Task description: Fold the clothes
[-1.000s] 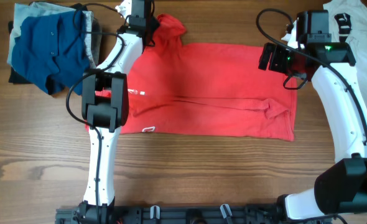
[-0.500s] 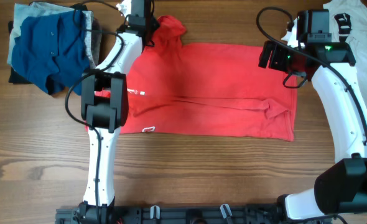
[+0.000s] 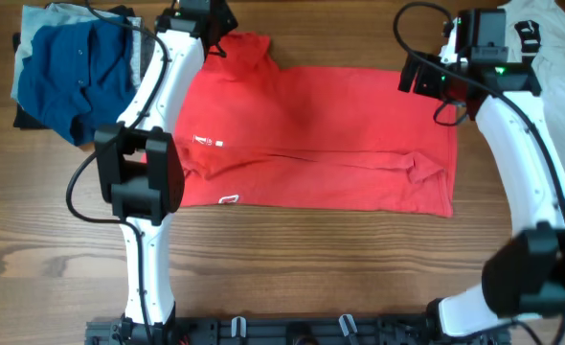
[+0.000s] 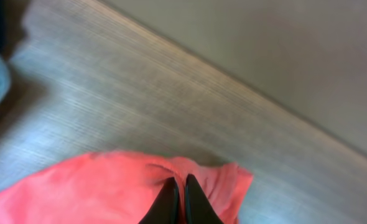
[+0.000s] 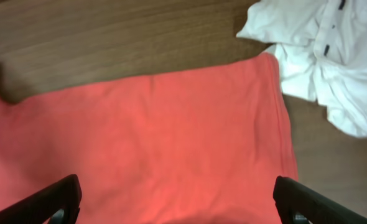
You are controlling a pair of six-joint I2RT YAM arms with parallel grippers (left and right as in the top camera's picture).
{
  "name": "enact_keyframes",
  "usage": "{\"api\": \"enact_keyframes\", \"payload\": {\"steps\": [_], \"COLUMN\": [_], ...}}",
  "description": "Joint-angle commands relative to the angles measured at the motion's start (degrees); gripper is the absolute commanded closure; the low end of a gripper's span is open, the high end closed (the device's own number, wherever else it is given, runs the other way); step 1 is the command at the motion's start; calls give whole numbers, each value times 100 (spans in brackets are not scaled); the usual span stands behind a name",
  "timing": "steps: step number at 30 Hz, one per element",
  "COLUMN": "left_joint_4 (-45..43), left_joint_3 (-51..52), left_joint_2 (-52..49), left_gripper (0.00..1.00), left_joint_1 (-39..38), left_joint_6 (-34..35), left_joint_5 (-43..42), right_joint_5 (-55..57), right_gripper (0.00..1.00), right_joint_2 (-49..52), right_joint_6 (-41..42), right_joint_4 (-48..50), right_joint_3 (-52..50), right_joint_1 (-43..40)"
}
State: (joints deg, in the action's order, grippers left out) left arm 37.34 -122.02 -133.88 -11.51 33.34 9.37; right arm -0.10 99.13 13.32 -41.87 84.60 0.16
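Wood grain is running bare across the table (image 3: 292, 259) nearest the arm bases, and just beyond it the red T-shirt (image 3: 321, 134) is lying spread flat, its long axis running left to right. Its near hem is sitting well apart from both grippers. A low ridge of fabric is crossing the shirt's right half lengthwise and ending in a small crumple near the right edge. The white lettering (image 3: 209, 142) is showing on the left part, beside the left arm.

Farther back, along the shirt's far edge, both arms are working. The right gripper (image 5: 177, 198) is hanging over the far right corner with its jaws spread wide and holding nothing; in the right wrist view red cloth is filling the gap between them, and the corner is lying just ahead and to the right. The left gripper (image 4: 178, 193) is reaching to the far left corner, jaws clenched on a tuck of the red sleeve.

So the far edge is lying directly under both arms, each above its own end. The coming move is probably depending on the right jaws dropping onto their corner so the edge can travel towards the near hem.

Farthest off, a white shirt (image 3: 562, 57) is lying crumpled just beyond the right corner, and a blue garment (image 3: 72, 77) is lying heaped at the far left.
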Motion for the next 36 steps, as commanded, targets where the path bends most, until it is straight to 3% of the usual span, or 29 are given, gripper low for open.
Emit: {"api": "enact_keyframes", "payload": {"steps": [1,7,19,36], "left_joint_4": [398,828,879,907], "left_joint_3": [-96,-96,-96,-96], "left_joint_2": [348,437,437,437], "left_gripper": [96,96,96,96], "left_joint_1": [52,402,675,675], "left_joint_6": [-168,-166,-162,-164], "left_joint_5": [426,420,332,332], "right_joint_5": [114,111,-173,-376], "right_gripper": [0,1,13,35], "right_joint_2": [800,1641,2516,2990], "right_joint_6": [-116,-361,-890,-824], "right_joint_4": [549,1526,2896,3550], "right_joint_3": [79,81,81,81], "right_joint_1": [-229,-599,-785,-785]}}
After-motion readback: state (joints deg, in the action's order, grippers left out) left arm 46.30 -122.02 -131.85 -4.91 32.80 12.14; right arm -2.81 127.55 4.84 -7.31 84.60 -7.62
